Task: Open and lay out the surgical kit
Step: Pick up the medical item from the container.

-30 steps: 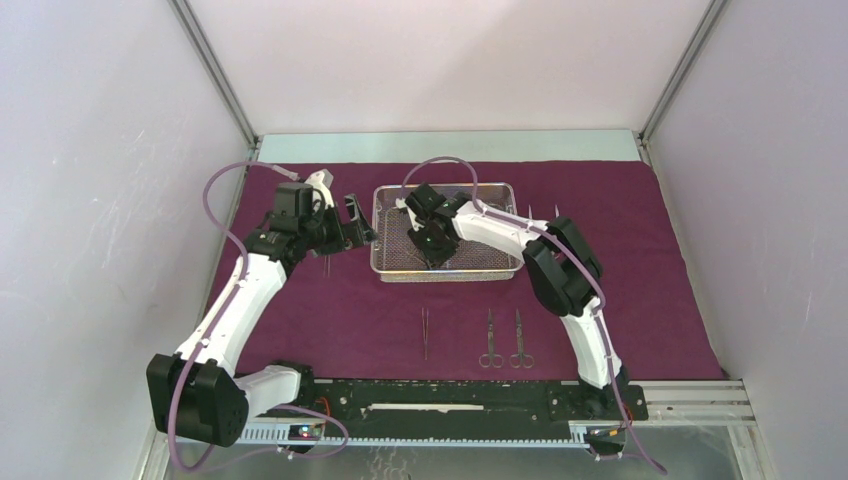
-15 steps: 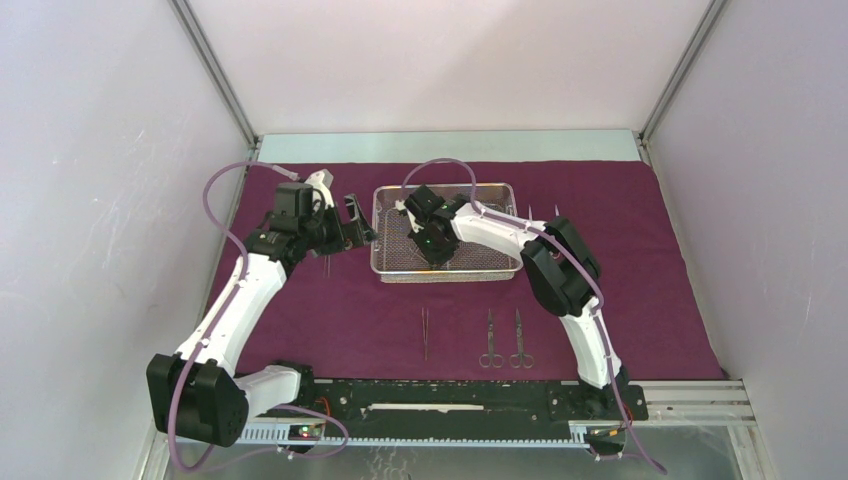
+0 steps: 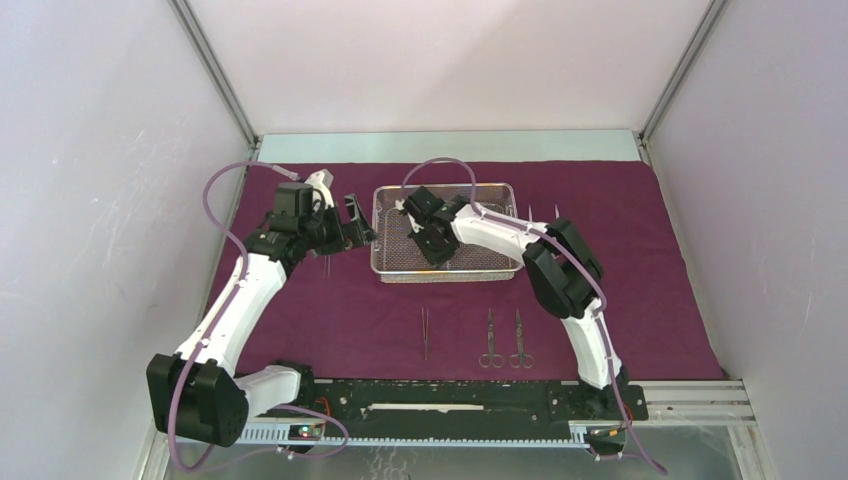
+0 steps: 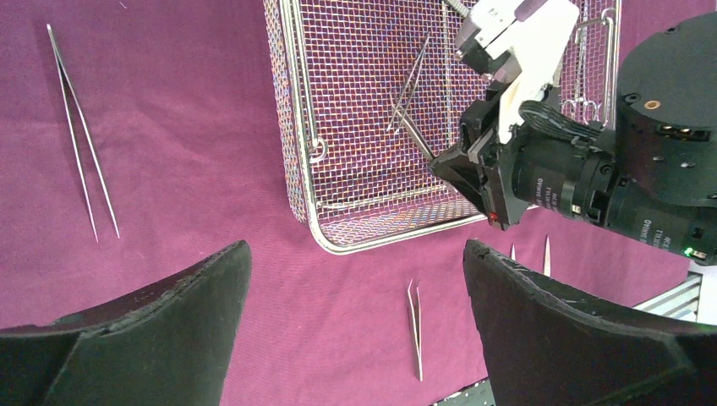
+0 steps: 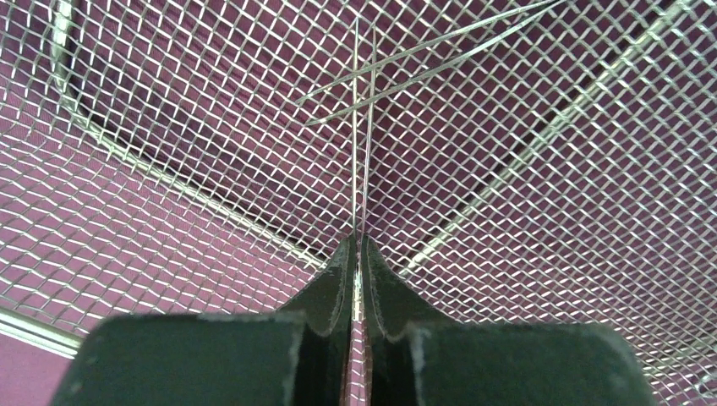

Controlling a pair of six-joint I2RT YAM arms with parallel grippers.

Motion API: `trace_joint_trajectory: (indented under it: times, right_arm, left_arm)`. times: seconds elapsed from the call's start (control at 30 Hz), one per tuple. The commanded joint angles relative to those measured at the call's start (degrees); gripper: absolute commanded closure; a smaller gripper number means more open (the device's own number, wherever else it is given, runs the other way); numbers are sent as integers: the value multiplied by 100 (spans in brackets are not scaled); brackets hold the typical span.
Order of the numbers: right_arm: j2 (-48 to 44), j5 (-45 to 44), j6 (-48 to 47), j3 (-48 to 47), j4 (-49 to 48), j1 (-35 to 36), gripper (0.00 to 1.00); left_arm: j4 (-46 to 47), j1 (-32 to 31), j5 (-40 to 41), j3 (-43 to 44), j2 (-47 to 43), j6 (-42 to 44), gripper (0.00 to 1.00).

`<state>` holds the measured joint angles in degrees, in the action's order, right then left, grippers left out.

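Your right gripper (image 5: 358,269) is closed on 1 pair of tweezers (image 5: 363,161) inside the mesh tray (image 4: 292,127), their long axis going straight ahead from the fingertips, across a 2nd pair (image 5: 440,51), while the left gripper (image 4: 357,254) hangs wide open beside the tray.

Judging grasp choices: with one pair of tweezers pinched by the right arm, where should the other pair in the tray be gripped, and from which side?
Probably mid-length, from straight above, with the jaws closing across its two arms. The loose tweezers lie flat on the tray mesh, so no side gives access underneath. Stay clear of the end that crosses the held tweezers.
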<state>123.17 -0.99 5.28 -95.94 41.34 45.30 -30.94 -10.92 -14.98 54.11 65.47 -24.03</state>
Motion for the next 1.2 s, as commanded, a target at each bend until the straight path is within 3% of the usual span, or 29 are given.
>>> trace_joint_trajectory:
  times: [0.0, 0.73, 1.17]
  right_arm:
    - [-659, -297, 84, 6, -41, -34, 92]
    - [-1076, -297, 302, -469, 364, 32, 93]
    - [-1421, -465, 1584, -545, 957, 320, 94]
  left_arm:
    - [123, -27, 39, -155, -19, 21, 0]
    - [123, -26, 19, -156, -72, 21, 0]
    - [123, -25, 49, -155, -191, 13, 0]
